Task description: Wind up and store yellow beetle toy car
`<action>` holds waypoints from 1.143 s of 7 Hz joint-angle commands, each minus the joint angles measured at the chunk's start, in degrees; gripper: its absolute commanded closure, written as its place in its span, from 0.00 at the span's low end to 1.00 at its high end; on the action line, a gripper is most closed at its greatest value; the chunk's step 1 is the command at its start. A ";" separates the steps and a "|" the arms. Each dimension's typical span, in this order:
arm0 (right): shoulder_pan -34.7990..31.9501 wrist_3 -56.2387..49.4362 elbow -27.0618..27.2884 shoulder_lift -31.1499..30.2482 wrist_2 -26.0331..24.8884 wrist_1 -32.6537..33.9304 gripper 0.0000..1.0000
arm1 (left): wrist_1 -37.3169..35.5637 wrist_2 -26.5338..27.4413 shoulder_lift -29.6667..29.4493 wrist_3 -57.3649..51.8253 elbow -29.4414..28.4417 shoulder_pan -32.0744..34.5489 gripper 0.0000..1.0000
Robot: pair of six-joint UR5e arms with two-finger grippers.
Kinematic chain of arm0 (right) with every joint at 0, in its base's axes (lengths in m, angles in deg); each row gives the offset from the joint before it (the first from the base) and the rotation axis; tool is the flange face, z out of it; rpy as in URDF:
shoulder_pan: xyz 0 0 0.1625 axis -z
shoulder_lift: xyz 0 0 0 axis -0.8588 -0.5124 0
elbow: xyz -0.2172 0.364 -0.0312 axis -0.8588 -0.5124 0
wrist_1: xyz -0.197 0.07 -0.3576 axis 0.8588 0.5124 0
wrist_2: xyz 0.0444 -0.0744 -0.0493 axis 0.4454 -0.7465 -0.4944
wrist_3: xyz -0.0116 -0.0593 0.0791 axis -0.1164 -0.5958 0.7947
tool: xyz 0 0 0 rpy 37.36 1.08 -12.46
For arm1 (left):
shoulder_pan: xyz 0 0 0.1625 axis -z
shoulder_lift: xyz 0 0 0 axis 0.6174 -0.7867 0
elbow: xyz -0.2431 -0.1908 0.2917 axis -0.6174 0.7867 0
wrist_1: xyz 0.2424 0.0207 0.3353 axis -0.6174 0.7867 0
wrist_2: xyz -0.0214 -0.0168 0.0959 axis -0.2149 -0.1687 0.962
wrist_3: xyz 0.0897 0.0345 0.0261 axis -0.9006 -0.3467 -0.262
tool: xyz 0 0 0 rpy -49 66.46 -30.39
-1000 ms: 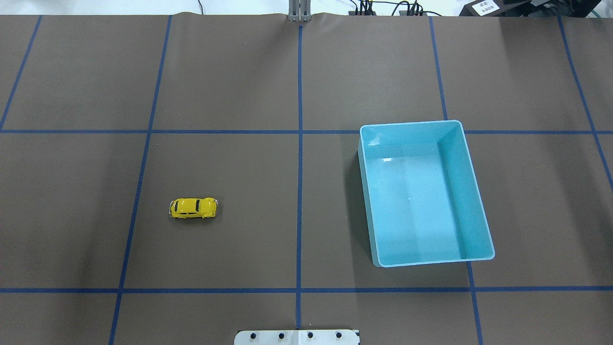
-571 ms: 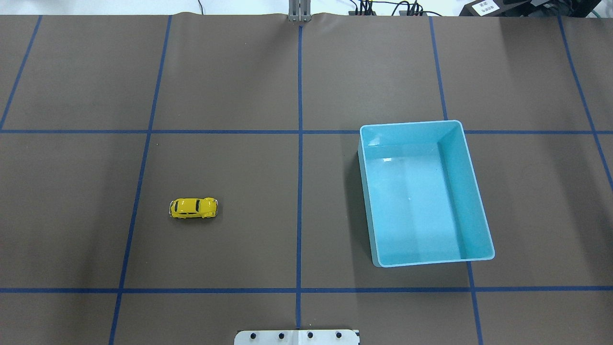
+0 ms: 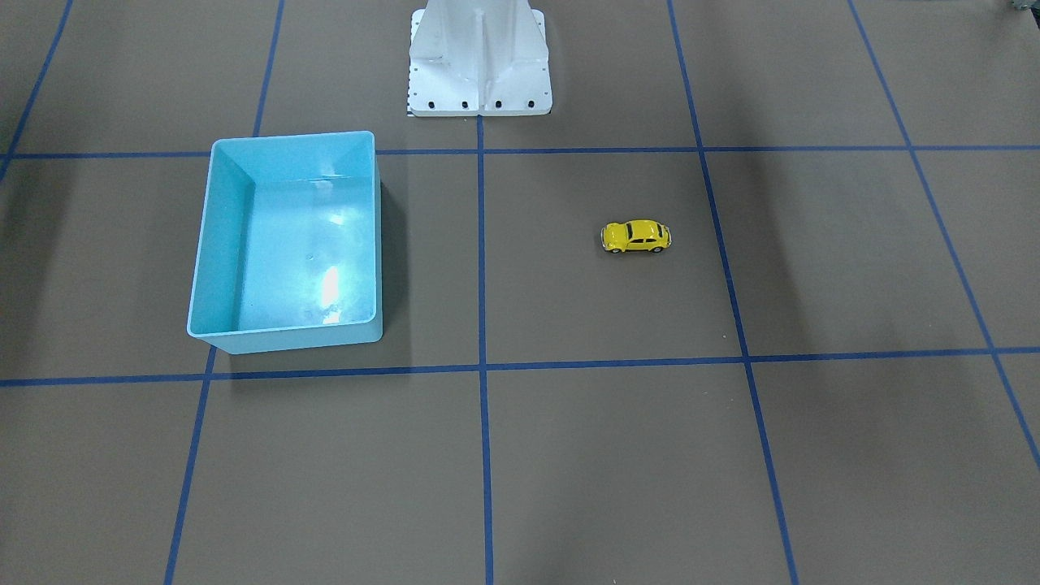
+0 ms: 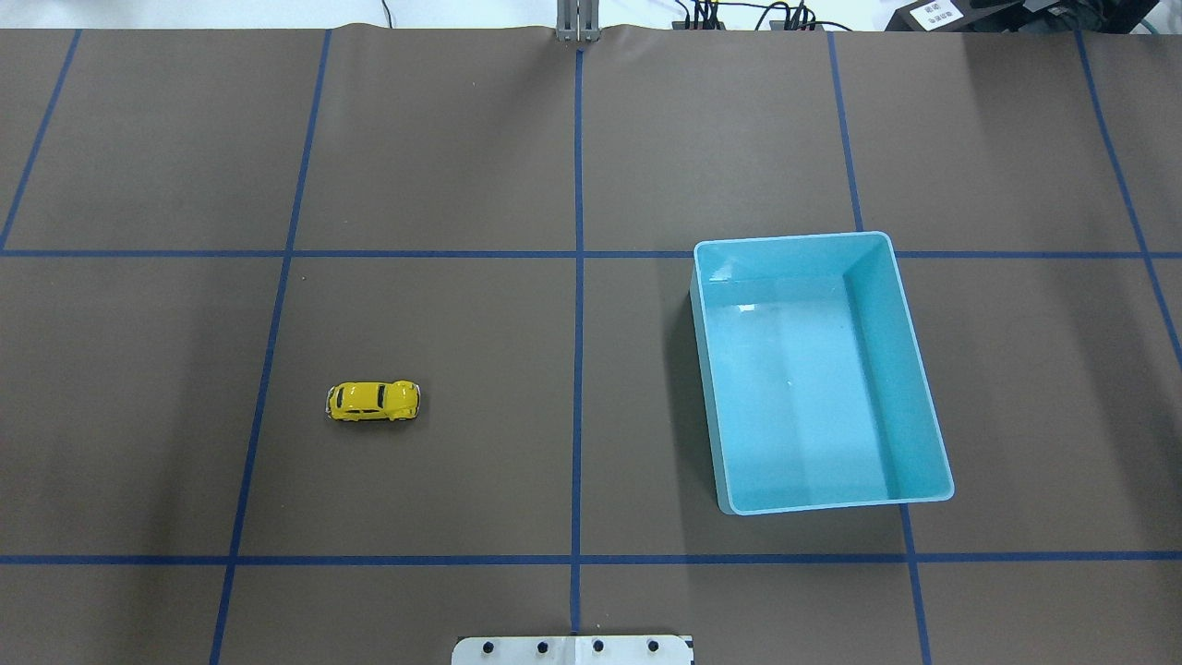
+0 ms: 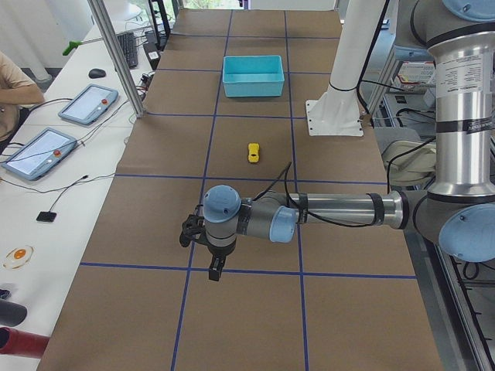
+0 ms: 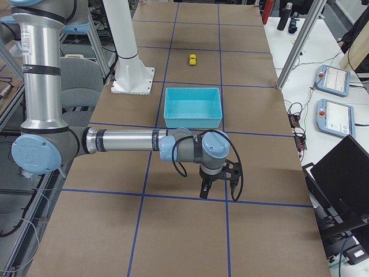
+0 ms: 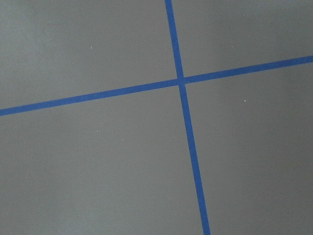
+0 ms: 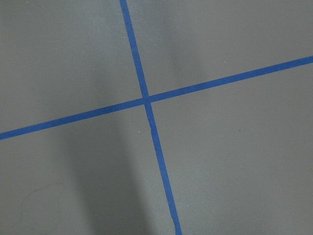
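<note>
The yellow beetle toy car [image 4: 373,402] stands on its wheels on the brown table, left of the centre line; it also shows in the front view [image 3: 636,236] and, small, in the side views [image 5: 254,152] [image 6: 192,59]. The light-blue bin [image 4: 794,238] stands empty on the right half [image 3: 284,337]. My left gripper [image 5: 214,267] hangs over the table's left end, far from the car. My right gripper [image 6: 216,190] hangs over the right end, beyond the bin. Both show only in the side views, so I cannot tell whether they are open or shut.
Blue tape lines [image 4: 577,277] divide the brown mat into squares. A white post stands at the near edge. Both wrist views show only mat and a tape crossing [image 7: 181,81] [image 8: 145,100]. Tablets [image 5: 85,104] and cables lie on the side bench.
</note>
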 commanded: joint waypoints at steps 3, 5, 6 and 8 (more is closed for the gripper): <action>0.00 -0.08 0.00 -0.02 0.09 0.00 0.00 | -1.47 1.09 -2.73 -0.16 2.00 -4.83 0.00; 0.00 -0.08 0.00 -0.02 0.09 0.00 0.00 | -12.47 1.09 -9.72 -0.16 5.15 -8.70 0.00; 0.00 -0.08 0.00 -0.02 0.09 0.00 0.00 | -19.86 1.35 -15.25 -0.51 5.87 -10.88 0.00; 0.00 -0.08 0.00 -0.02 0.09 0.00 0.00 | -21.60 6.08 -20.56 -0.51 7.36 -16.32 0.00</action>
